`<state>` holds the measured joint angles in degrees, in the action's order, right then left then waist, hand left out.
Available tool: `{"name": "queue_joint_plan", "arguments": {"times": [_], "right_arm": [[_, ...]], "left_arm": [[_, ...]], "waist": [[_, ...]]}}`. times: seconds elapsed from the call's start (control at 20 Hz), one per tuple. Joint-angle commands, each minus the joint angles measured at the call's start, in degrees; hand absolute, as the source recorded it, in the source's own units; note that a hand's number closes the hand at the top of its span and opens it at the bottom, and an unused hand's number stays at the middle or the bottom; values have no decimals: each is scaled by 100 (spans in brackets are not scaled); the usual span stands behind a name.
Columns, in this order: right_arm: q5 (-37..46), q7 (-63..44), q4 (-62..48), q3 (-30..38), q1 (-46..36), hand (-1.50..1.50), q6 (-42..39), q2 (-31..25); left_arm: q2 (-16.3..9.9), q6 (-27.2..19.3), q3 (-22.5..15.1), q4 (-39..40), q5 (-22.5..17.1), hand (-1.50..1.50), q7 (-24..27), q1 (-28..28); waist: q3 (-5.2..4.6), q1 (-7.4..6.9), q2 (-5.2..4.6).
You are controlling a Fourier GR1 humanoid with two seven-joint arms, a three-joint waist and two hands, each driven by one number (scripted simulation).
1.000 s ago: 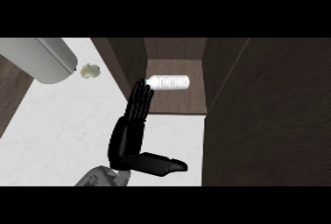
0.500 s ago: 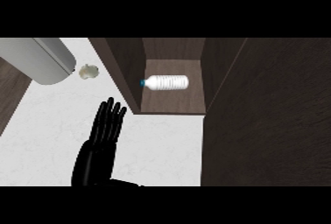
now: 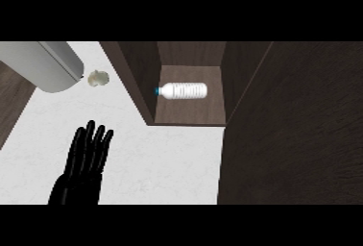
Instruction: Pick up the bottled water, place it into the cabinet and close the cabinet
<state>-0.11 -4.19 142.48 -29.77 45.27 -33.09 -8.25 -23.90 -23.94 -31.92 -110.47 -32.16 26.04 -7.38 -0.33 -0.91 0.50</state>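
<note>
The bottled water [image 3: 183, 90] is a clear bottle with a blue cap. It lies on its side on the shelf inside the open cabinet [image 3: 190, 115], cap pointing left. My left hand [image 3: 85, 166] shows at the lower left over the white counter, open with straight fingers pointing up the view. It holds nothing and is well apart from the bottle, down and to the left of the cabinet's opening. My right hand does not show in the view.
A wide dark wood panel [image 3: 297, 144] fills the right side beside the cabinet's opening. A large grey rounded object [image 3: 50, 65] and a small pale round thing [image 3: 98, 78] sit at the upper left. The white counter [image 3: 166, 163] stretches between hand and cabinet.
My left hand has drawn back from the bottle at the cabinet's mouth, down and to the left. The bottle stays lying on the shelf.
</note>
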Motion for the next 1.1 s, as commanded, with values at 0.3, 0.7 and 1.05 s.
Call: {"name": "queue_joint_plan", "arguments": {"times": [0.3, 0.7, 1.05], "right_arm": [[1267, -1202, 577, -1664, -1302, 150, 418, 532], [1499, -1857, -53, -1876, -2720, 150, 978, 800], [1353, -2112, -520, -1798, -3679, 150, 1482, 791]], "left_arm": [[-476, 414, 555, -320, -385, -150, 182, -695], [-668, 691, 889, -380, -597, -150, 303, -963], [-821, 1134, 927, -398, -715, -150, 470, -1262]], "waist": [[-21, -70, 23], [-31, -81, 36], [-41, -171, 23]]}}
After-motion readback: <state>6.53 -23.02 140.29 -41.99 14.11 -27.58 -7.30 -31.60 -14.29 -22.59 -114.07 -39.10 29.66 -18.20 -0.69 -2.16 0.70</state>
